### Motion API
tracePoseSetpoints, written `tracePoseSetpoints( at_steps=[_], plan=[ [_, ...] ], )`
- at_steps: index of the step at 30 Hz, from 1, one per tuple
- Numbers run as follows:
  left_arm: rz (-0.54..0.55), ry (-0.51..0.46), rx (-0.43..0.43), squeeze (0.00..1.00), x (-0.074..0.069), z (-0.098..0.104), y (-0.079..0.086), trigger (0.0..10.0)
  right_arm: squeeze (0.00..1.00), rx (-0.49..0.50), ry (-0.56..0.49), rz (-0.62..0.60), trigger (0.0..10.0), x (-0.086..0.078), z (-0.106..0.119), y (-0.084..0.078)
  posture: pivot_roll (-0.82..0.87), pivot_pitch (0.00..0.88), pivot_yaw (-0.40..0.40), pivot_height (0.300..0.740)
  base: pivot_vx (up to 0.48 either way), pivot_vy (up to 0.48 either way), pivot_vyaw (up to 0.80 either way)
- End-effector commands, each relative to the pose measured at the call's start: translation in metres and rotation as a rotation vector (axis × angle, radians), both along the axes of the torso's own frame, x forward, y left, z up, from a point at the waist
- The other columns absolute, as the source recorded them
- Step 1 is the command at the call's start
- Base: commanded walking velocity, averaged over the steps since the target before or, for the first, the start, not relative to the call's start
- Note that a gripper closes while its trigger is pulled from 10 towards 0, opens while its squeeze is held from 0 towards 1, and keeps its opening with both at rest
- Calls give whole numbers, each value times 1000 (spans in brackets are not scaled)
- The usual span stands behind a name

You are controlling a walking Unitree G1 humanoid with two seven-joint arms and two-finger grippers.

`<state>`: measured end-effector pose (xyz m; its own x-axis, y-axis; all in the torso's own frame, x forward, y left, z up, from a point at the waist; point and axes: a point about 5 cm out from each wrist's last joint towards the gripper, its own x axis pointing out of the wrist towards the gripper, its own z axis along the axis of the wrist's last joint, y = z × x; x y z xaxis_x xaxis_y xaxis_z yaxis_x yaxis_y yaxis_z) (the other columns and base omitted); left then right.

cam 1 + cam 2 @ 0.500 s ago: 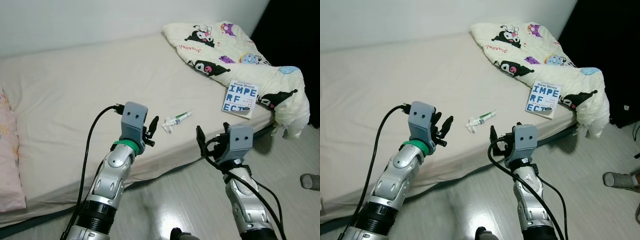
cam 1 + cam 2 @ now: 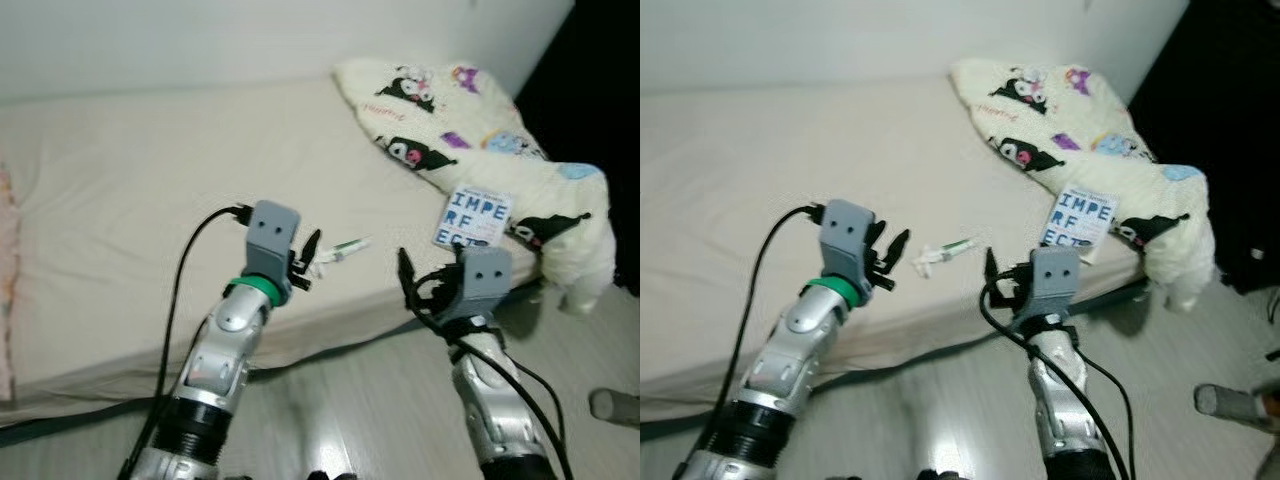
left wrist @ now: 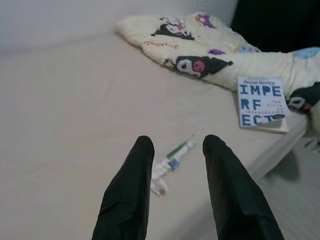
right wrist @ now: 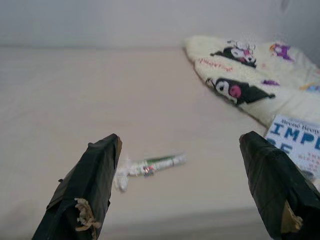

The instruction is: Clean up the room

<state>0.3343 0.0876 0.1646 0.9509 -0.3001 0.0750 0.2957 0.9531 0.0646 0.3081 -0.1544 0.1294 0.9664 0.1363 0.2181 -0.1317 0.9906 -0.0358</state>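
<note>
Three things are lying on the bed [image 2: 130, 190], not yet tidied: a crumpled blanket [image 2: 470, 150] at its far right corner, a book [image 2: 472, 218] at the front right edge, and a small tube [image 3: 174, 152] near the front edge. Both left gripper [image 3: 176, 192] and right gripper [image 4: 187, 187] are hovering released, grasping nothing.

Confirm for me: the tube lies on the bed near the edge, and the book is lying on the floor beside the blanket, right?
Not quite. The tube does lie on the bed near its edge, but the book is on the bed too, against the blanket, not on the floor. The left wrist view shows it.
</note>
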Motion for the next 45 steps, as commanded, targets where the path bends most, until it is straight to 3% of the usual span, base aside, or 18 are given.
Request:
tracePoseSetpoints(
  at_steps=[1, 11, 34, 45],
  plan=[
    [-26, 15, -2, 0, -2, -4, -9, 10000, 0, -1, 25, -27, 10000, -3, -6, -10, -44, 135, -9, 740, 0, -401, 0],
    [-27, 17, -1, 0, -2, -5, -9, 10000, 0, -3, 23, -26, 10000, -3, -6, -10, -46, 130, -8, 740, 0, -375, 0],
    [-18, 14, 2, 0, 0, -3, -9, 10000, 0, -17, 32, -31, 10000, -3, -7, -11, -50, 130, -3, 740, 0, 0, 0],
    [-14, 3, 0, 0, 0, -2, -8, 10000, 0, -25, 28, -35, 10000, -4, -7, -11, -50, 130, -3, 740, 351, 0, 97]
  ],
)
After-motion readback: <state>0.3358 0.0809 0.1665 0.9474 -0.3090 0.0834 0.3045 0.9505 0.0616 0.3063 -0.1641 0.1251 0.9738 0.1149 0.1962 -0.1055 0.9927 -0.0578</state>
